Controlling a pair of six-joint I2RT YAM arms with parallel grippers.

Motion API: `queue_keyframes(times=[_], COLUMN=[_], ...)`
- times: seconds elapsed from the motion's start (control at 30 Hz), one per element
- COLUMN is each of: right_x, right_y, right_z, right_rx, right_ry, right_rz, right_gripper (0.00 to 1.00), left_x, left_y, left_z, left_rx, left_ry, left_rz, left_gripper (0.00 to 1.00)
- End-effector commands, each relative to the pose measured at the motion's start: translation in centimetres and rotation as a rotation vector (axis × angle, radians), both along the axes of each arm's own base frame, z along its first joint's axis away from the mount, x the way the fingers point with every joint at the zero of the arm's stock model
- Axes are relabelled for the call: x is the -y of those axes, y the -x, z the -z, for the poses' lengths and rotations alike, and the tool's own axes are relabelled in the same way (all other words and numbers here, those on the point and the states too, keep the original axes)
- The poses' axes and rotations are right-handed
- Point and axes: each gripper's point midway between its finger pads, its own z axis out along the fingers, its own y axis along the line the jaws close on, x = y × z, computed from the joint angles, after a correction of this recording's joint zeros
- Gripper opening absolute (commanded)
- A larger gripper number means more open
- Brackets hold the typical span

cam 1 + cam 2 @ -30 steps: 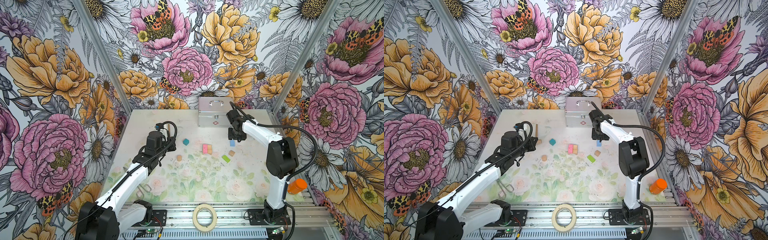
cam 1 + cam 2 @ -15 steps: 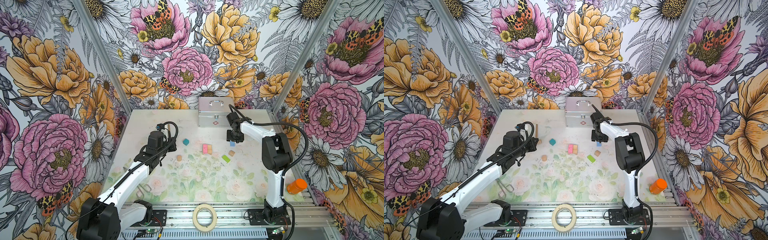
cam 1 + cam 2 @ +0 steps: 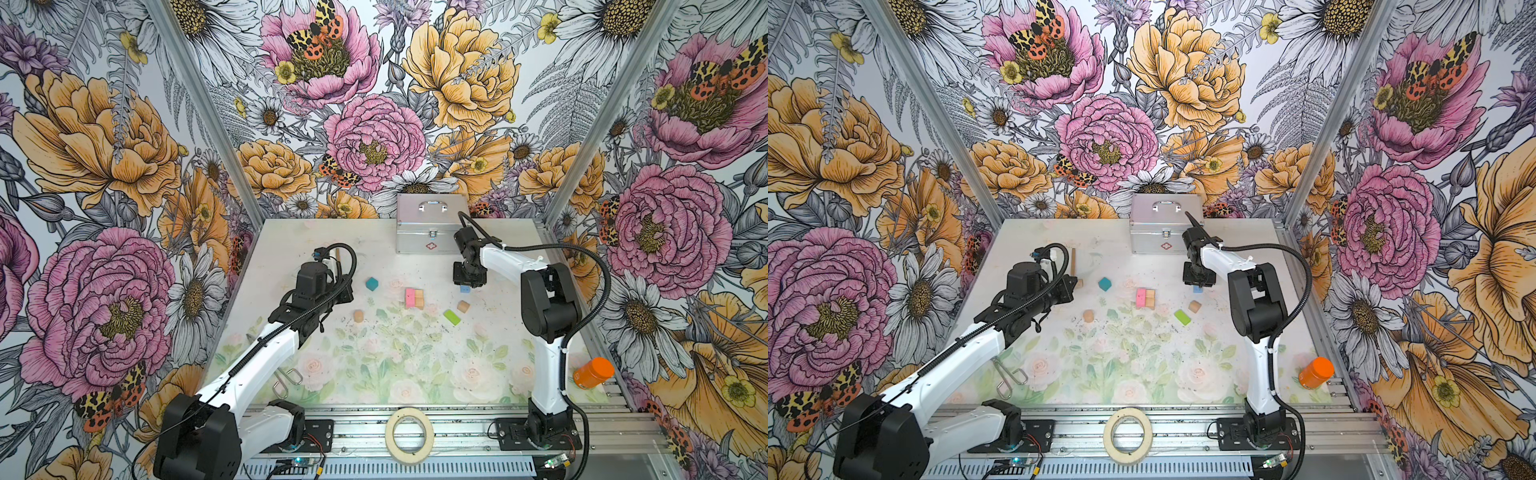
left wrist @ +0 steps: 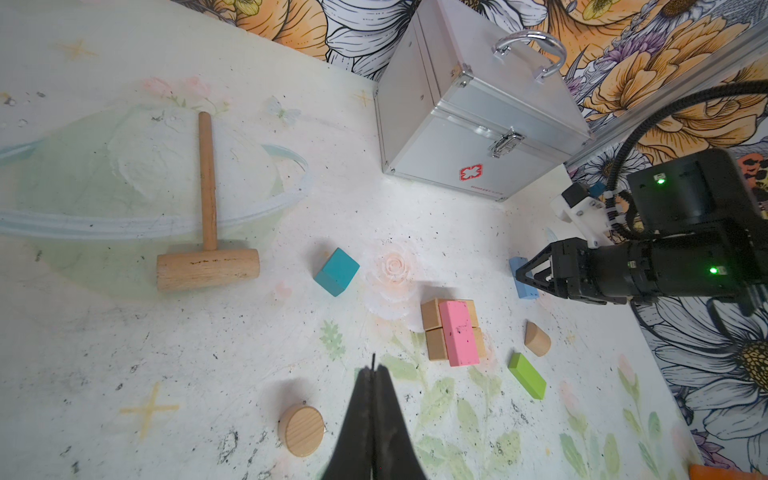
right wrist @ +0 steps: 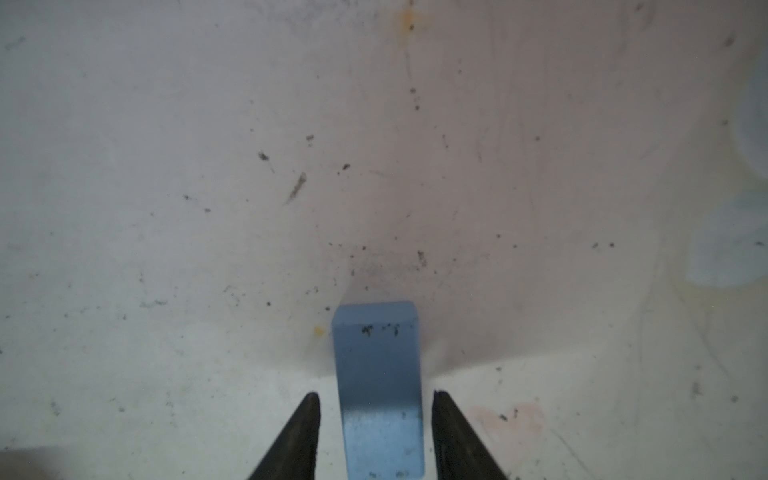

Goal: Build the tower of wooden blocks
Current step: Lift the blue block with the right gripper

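Blue painted brick (image 5: 378, 386), flat-faced, between right gripper's (image 5: 376, 394) tapered fingers (image 5: 299, 440)

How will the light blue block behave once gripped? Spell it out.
Likely stiff: the light blue block looks like solid painted wood. Its flat sides suit the right gripper straddling it, so it probably won't roll. Smooth paint might slip slightly.

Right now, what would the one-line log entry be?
left tool: shut, empty | right tool: open, astride light blue block, not gripping
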Motion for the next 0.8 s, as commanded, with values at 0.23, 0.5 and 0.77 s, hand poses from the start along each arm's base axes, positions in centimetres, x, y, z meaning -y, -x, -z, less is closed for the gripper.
queue_keyframes(times=[0.23,0.5,0.77], right_x=[-0.2,-0.1,-0.1], right_y=[0.2,0.3,0.4], right_z=[1.3,1.5,1.8], right_rx=[-0.023,-0.029,-0.037], right_ry=[-0.018,-0.018,-0.016], right_rz=[0.002,0.001,0.002], right_gripper=[0.42,0.34,0.34], left_x=[0.2,0.2,0.3], left_y=[-0.5,-0.5,-0.5], left_z=[-1.0,-0.8,-0.8], left_rx=[0.015,0.011,0.011], left_ry=[0.008,0.007,0.008], left_rz=[-0.011,-0.009,-0.006], left_gripper=[0.03,0.03,0.03])
